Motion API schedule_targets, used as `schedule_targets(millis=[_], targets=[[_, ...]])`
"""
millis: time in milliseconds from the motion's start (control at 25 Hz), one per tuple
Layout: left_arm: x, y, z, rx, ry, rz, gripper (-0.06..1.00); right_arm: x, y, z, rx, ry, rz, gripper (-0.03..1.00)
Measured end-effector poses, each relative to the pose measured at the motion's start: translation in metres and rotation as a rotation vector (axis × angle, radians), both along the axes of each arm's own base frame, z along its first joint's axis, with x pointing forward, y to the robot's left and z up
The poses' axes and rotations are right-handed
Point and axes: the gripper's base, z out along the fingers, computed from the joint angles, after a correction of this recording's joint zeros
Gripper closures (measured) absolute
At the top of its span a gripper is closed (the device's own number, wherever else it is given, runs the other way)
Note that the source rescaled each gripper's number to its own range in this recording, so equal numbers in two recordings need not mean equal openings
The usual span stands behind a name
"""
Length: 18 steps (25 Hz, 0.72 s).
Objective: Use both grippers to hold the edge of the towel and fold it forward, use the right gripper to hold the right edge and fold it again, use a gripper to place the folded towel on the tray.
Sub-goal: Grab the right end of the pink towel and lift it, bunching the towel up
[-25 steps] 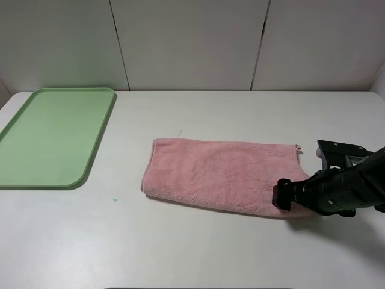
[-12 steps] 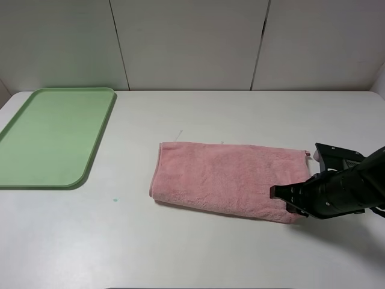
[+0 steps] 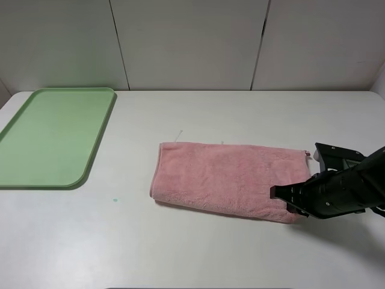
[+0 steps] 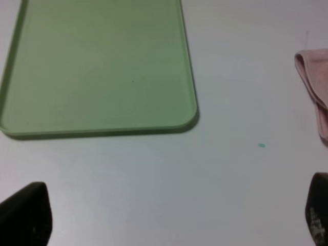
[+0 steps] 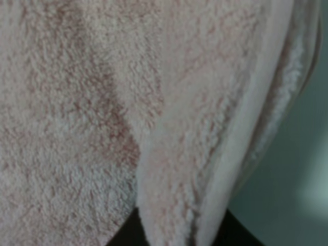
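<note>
Though the right gripper (image 3: 283, 197) clamps the towel (image 3: 222, 174) at its right edge (image 3: 299, 165), its tips barely show. The left gripper (image 4: 171, 218), fingers wide apart, is mostly cropped.

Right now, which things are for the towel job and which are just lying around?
For the job: pink towel, green tray, right hand pinching the towel's edge, left hand open.
Just lying around: tiny green speck on the white table.

Pink towel (image 3: 222, 176), folded once, lies flat toward the table's (image 3: 198, 253) right edge; light-green tray (image 3: 54, 135) sits at its far-left corner.
</note>
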Motion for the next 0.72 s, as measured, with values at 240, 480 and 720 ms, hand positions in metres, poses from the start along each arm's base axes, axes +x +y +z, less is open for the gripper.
schedule_targets(millis=[240, 480, 720], targets=[[0.000, 0.000, 0.000, 0.000, 0.000, 0.000, -0.06, 0.001, 0.000, 0.011, 0.007, -0.056, 0.010, 0.87], [0.000, 0.000, 0.000, 0.000, 0.000, 0.000, -0.06, 0.002, 0.000, 0.026, 0.031, -0.125, 0.014, 0.87], [0.000, 0.000, 0.000, 0.000, 0.000, 0.000, -0.06, 0.002, -0.002, 0.032, 0.052, -0.138, 0.018, 0.87]])
